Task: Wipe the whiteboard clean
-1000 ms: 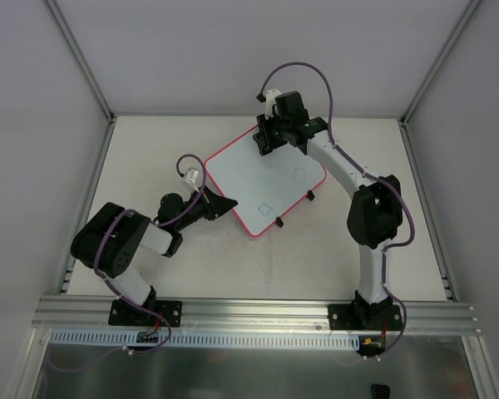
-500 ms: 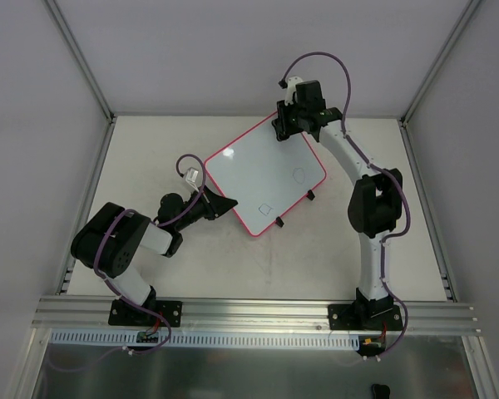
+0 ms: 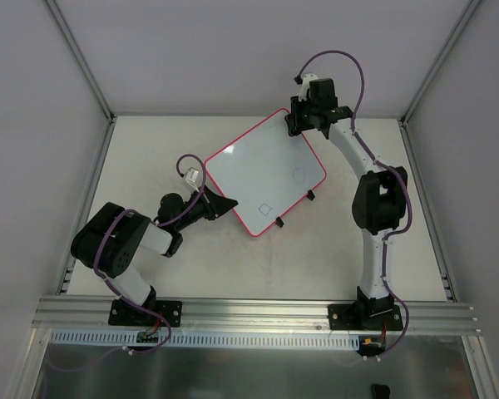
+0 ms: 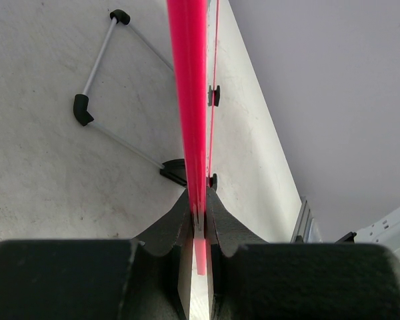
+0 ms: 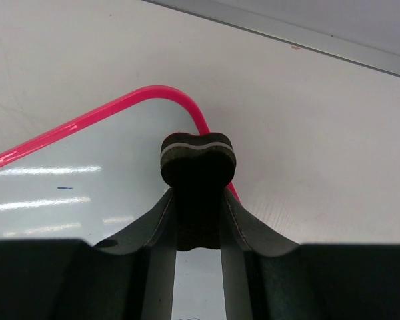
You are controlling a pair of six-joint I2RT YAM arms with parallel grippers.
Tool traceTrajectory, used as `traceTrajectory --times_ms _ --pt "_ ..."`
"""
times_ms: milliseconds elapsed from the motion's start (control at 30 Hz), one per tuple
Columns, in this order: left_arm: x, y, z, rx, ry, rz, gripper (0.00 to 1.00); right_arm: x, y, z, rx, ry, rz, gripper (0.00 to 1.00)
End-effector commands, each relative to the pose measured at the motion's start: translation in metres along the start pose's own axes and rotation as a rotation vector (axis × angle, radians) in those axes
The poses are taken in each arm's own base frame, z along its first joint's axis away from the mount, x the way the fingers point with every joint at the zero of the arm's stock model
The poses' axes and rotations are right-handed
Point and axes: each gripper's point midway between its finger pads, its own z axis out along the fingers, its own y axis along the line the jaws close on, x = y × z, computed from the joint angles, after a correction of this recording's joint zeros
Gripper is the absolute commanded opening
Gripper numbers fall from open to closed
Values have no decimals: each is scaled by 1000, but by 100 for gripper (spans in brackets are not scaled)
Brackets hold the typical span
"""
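The whiteboard (image 3: 258, 170), white with a thin pink frame, lies turned at an angle in the middle of the table. It carries a small drawn circle (image 3: 298, 174) and a small square (image 3: 264, 208). My left gripper (image 3: 224, 204) is shut on its near-left edge; in the left wrist view the pink edge (image 4: 189, 80) runs straight into the closed left gripper (image 4: 199, 223). My right gripper (image 3: 298, 125) is shut on a black eraser (image 5: 198, 160), which sits over the board's far corner (image 5: 87, 173), right at the pink frame.
Two black clips (image 3: 310, 196) stick out from the board's near-right edge. A thin wire stand with black caps (image 4: 83, 110) shows beside the board's edge. White walls enclose the table on three sides, and an aluminium rail (image 3: 258, 312) runs along the front.
My right gripper has carried the eraser to the right along the board's far edge, up to its far corner. The left gripper and the board have stayed put.
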Motion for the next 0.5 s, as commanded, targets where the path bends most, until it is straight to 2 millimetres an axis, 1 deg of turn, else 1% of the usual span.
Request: traceTrajectory --times_ms 0,100,167,200,233,333,400,433,467 --pt "-26 -55 1 241 -119 168 0 11 -1 7 0 16 -1 0" --pt "-25 -55 0 242 -118 169 0 13 20 3 -14 14 -56 0" --pt "-25 -54 0 240 -118 170 0 14 28 1 -15 18 -92 0" --pt "-26 -55 0 241 -119 169 0 11 33 -2 -25 11 -101 0" --pt "-26 -55 0 241 -119 169 0 13 42 -3 -42 15 -109 0" --pt "-25 -55 0 241 -119 169 0 11 58 -8 -83 14 -118 0" --pt "-25 -54 0 240 -118 169 0 13 68 -11 -104 26 -130 0" --pt "-25 -54 0 240 -118 170 0 15 78 -12 -121 30 -140 0" --pt "-25 -54 1 241 -117 170 0 17 83 -14 -130 39 -151 0"
